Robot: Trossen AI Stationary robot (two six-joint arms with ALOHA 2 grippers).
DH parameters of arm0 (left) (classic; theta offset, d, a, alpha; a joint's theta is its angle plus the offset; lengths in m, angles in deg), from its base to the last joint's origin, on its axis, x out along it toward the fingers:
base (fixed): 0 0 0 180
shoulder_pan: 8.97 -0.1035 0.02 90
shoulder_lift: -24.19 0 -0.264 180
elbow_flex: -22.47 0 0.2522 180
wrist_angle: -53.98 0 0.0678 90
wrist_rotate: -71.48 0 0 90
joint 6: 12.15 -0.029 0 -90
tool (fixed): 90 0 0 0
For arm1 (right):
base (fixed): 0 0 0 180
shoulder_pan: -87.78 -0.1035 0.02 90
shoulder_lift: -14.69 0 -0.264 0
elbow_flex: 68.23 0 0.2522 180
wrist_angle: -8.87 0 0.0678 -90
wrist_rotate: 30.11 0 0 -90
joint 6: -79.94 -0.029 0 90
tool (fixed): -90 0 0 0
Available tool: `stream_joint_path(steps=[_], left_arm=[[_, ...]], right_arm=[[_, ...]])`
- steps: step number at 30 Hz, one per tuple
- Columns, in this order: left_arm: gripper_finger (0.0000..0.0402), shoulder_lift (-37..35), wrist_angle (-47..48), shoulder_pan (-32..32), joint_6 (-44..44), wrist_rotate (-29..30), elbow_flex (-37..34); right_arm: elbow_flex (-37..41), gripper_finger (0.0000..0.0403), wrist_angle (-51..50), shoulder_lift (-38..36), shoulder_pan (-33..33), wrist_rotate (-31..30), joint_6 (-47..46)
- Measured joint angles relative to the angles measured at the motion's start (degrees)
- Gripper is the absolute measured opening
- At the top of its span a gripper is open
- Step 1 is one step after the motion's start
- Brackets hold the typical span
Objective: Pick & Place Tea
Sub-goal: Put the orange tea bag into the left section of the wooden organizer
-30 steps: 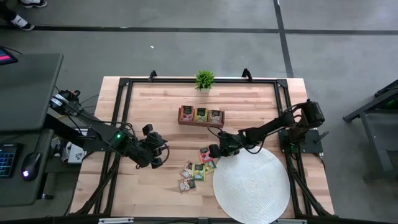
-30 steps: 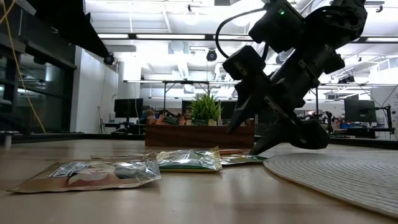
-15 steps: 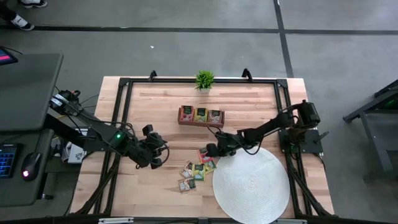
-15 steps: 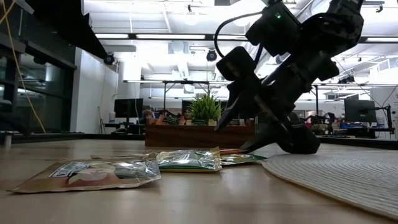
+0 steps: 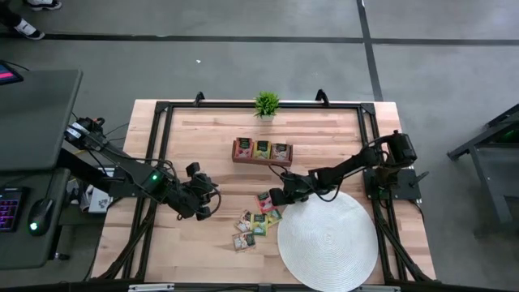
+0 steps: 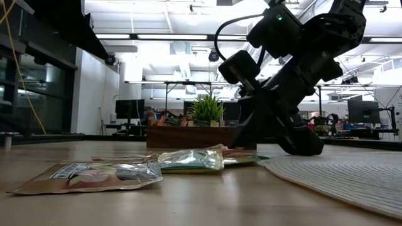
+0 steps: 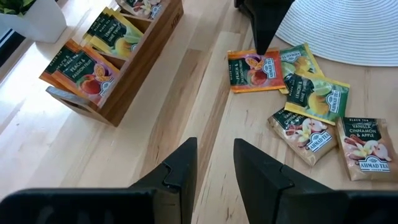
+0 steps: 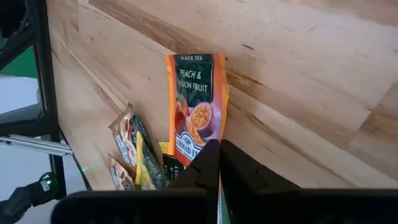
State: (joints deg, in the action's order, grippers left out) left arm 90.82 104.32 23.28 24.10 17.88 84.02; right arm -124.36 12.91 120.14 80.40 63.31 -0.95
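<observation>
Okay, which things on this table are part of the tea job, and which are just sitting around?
Part of the job:
- loose tea packets
- peach packet, pinched by the right end effector
- wooden tea box

Just lying about:
- round white mat
- potted plant
- left end effector, parked away from the packets

"PEACH & PASSION FRUIT" on orange packet (image 8: 194, 121); "VANILLA CINNAMON & APPLE" packet (image 7: 365, 144).

Orange packet (image 8: 196, 118) with dark-green label; white ribbed mat (image 5: 328, 239).
</observation>
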Motion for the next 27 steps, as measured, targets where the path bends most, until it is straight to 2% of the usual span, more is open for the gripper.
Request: stream_joint_path(steps=[4, 9, 20, 24, 27], left_arm=[[0.0101, 0.00, -0.02, 0.00, 0.00, -0.02, 0.00], [0.0101, 0.00, -0.14, 0.00, 0.00, -0.02, 0.00], [0.0101, 0.00, -1.49, 0.00, 0.02, 0.70, 0.00], [0.0101, 0.00, -5.77, -1.56, -0.04, 2.65, 0.00], [0.0101, 0.00, -12.98, -4.47, -4.52, 2.59, 0.00]], right_arm=[[0.06, 0.0003, 0.20, -0.35, 0.03, -0.58, 1.99], [0.34, 0.0001, -0.47, -2.55, 0.35, -4.31, 5.95], [0.14, 0.0001, 3.11, -12.12, 0.69, -11.95, 18.79], [0.15, 0.0000, 2.80, -16.17, 0.69, -14.15, 27.09], [0.13, 0.0000, 3.06, -19.60, 0.69, -15.23, 34.14]])
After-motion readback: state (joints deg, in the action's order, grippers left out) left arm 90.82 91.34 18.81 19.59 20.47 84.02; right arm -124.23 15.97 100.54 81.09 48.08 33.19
